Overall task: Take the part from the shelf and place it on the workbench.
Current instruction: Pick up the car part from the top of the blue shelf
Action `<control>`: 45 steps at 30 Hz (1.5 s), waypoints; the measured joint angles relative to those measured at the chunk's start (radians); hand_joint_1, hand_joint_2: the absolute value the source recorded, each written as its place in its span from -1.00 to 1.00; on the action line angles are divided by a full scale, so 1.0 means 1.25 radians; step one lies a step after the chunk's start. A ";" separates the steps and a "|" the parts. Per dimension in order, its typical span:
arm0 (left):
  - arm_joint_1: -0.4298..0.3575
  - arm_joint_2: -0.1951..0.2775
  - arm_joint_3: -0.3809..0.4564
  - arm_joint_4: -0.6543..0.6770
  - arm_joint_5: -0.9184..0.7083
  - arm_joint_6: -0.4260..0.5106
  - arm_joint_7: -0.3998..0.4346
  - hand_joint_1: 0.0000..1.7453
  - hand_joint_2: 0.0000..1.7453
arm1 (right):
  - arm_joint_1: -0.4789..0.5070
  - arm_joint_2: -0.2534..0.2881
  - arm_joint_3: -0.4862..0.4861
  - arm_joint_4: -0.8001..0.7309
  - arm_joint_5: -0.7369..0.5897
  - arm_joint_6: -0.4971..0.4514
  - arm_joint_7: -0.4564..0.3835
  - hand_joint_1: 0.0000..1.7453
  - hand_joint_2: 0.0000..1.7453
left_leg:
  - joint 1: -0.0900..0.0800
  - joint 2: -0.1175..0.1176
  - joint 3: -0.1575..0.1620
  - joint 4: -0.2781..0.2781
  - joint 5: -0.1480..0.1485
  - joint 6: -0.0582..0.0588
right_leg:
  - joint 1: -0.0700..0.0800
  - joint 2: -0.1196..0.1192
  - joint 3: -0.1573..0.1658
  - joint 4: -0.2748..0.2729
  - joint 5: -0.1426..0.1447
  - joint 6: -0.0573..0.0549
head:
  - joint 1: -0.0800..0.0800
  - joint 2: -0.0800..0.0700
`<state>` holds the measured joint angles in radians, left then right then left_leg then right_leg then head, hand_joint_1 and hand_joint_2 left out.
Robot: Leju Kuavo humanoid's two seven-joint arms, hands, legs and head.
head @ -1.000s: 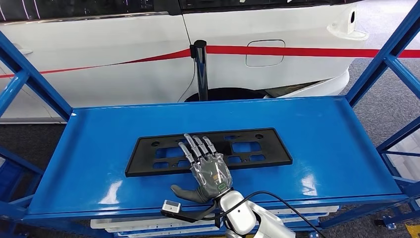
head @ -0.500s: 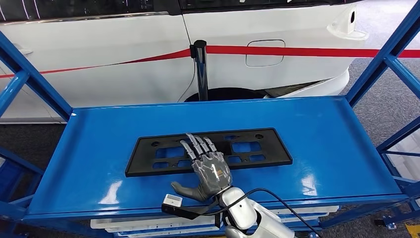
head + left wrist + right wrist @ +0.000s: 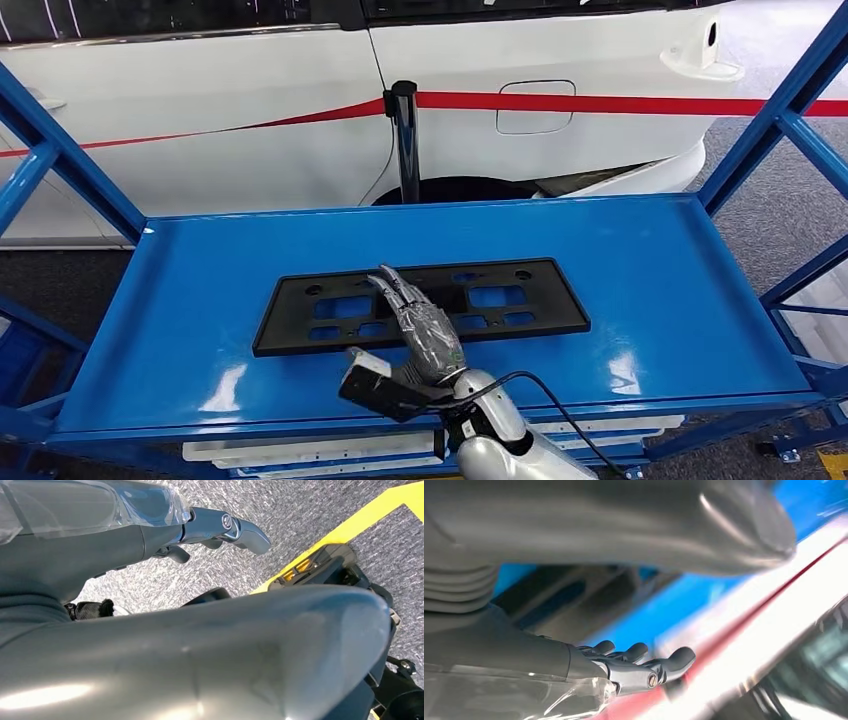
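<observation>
Since a second ago the right hand (image 3: pixel 425 335) has rolled from palm-down to edge-on over the part (image 3: pixel 420 304), thumb side upper, wrist camera now swung up beside it. Its fingers (image 3: pixel 396 287) stretch out together above the middle of the part, holding nothing; touch cannot be told. That black slotted frame lies flat on the blue shelf (image 3: pixel 650 290), unmoved, long side across. Behind the shelf stands a white car (image 3: pixel 250 130) behind a red barrier tape. By the left wrist view the left hand (image 3: pixel 220 527) hangs over grey floor, fingers loosely straight, empty.
</observation>
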<state>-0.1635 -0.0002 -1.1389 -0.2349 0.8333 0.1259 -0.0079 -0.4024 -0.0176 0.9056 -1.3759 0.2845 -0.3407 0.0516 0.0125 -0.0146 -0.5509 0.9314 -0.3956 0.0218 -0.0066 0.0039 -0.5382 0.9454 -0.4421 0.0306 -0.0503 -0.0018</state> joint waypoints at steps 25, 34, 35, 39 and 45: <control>0.010 0.003 0.004 0.000 0.003 0.018 -0.018 -1.00 -1.00 | 0.046 0.002 -0.096 -0.204 -0.582 0.003 -0.159 -1.00 -1.00 | 0.000 0.000 0.000 0.000 0.000 0.000 | 0.000 0.000 0.000 0.000 0.000 0.000 | 0.000 0.000; 0.002 0.003 0.010 0.000 -0.015 0.103 -0.191 -1.00 -1.00 | 0.063 0.001 -0.113 -0.253 -0.616 -0.035 -0.190 -1.00 -1.00 | 0.000 0.000 0.000 0.000 0.000 0.000 | 0.000 0.000 0.000 0.000 0.000 0.000 | 0.000 0.000; -0.001 0.003 0.012 0.000 -0.022 0.120 -0.211 -1.00 -1.00 | 0.067 0.000 -0.116 -0.261 -0.625 -0.040 -0.193 -1.00 -1.00 | 0.000 0.000 0.000 0.000 0.000 0.000 | 0.000 0.000 0.000 0.000 0.000 0.000 | 0.000 0.000; -0.007 0.003 0.020 0.000 -0.024 0.134 -0.262 -1.00 -1.00 | 0.080 -0.001 -0.126 -0.291 -0.650 -0.046 -0.210 -1.00 -1.00 | 0.000 0.001 0.000 0.000 0.000 0.000 | 0.000 0.000 0.000 0.000 0.000 0.000 | 0.000 0.000; -0.008 0.003 0.043 0.000 0.001 0.089 -0.342 -1.00 -1.00 | 0.093 -0.005 -0.136 -0.335 -0.668 -0.047 -0.238 -1.00 -1.00 | 0.000 0.001 0.000 0.000 0.000 0.000 | 0.000 0.001 0.000 0.000 0.000 0.000 | 0.000 0.000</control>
<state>-0.1732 0.0037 -1.0845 -0.2350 0.8340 0.2377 -0.4350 -0.2857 -0.0241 0.7359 -1.7947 -0.5507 -0.4001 -0.2460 0.0125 -0.0138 -0.5506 0.9316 -0.3956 0.0218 -0.0066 0.0045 -0.5385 0.9453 -0.4420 0.0304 -0.0504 -0.0016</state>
